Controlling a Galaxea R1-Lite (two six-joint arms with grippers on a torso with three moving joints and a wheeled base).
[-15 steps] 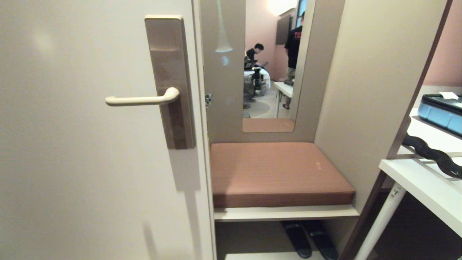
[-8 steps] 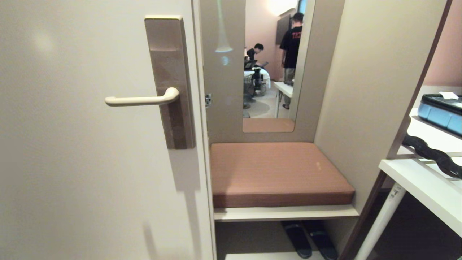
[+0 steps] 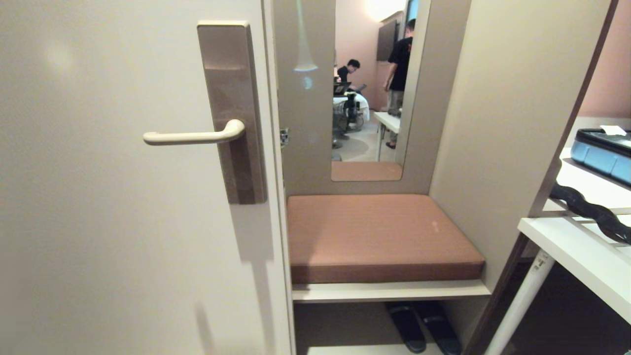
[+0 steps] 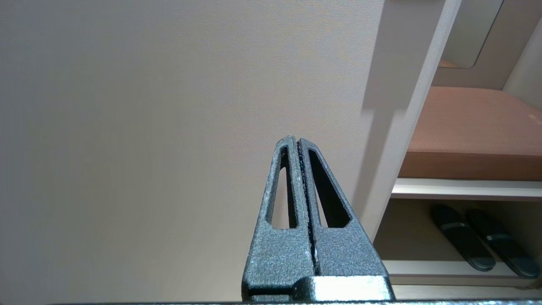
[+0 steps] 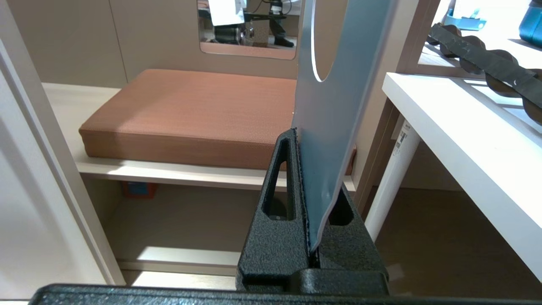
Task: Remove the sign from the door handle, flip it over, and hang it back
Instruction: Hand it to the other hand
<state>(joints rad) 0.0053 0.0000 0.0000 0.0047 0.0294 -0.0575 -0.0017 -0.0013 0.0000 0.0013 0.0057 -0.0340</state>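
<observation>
The sign [image 5: 334, 106] is off the door and held in the right gripper [image 5: 305, 140], whose fingers are pressed together on its lower rounded end; it stands upright between them with its round hole away from the jaws, and the face turned to the right wrist camera is blue. No lettering can be made out on that face from this angle, perhaps because it is seen so obliquely. The door handle [image 3: 193, 136], a cream lever on its tall brown plate [image 3: 231, 111], is bare in the head view, and neither arm shows there. The left gripper [image 4: 298, 146] is closed on nothing, its two fingers meeting in a thin seam, and it points at the plain cream door [image 3: 113, 222] below the handle. Just beside the door's edge is a niche with a brown cushion [image 3: 377, 236] on a pale shelf [image 3: 389, 291], a pair of dark slippers [image 3: 421, 328] beneath it, and a mirror [image 3: 369, 88] above in which two people are reflected. To the right stands a white table [image 3: 577, 251] carrying a black twisted object [image 3: 591, 212] and a blue case [image 3: 604, 153].
</observation>
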